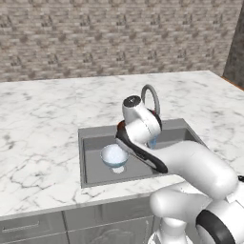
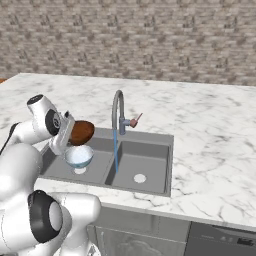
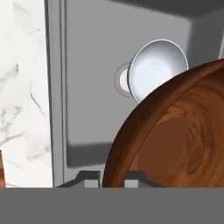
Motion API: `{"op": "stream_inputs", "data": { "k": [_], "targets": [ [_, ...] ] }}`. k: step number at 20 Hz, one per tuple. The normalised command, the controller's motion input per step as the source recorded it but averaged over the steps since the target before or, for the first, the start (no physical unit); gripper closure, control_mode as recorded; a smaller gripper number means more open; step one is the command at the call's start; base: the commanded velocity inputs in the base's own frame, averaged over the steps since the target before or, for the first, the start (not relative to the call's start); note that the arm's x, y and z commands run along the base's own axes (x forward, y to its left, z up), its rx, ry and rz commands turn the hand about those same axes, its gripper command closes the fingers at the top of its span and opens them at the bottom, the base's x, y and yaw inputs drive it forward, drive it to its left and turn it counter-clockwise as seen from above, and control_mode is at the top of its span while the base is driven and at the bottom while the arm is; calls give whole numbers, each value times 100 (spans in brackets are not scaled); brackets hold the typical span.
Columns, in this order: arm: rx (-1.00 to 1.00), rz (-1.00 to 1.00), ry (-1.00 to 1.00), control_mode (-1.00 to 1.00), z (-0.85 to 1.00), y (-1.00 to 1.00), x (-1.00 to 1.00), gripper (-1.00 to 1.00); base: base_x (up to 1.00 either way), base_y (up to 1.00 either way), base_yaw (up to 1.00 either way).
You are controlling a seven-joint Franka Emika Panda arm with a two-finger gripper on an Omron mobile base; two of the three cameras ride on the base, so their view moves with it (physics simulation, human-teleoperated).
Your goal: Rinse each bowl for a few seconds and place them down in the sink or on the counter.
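Claw clamped on the rim of the brown wooden bowl, held above the left basin of the sink.

The brown bowl is tilted on its side in the grip, up over the sink's back edge. Below it the pale blue-white bowl sits upright on the floor of the left basin, over the drain. Water runs from the curved tap, falling at the divider between the basins. White marble worktop surrounds the sink.
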Motion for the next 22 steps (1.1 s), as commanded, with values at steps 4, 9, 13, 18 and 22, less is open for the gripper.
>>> {"op": "stream_inputs", "data": {
  "k": [4, 9, 13, 18, 22],
  "targets": [
    [-13, 29, -10, -100, 10, 43, -27, 100, 0, 0, 0],
    [-8, 33, 0, -100, 4, 52, -21, 100, 0, 0, 0],
    [-2, 38, 5, -100, 0, 56, -10, 100, 0, 0, 0],
    [-3, 38, 8, -100, 0, 50, -9, 100, 0, 0, 0],
    [-2, 36, 9, -100, 0, 53, -2, 100, 0, 0, 0]
  ]
}}
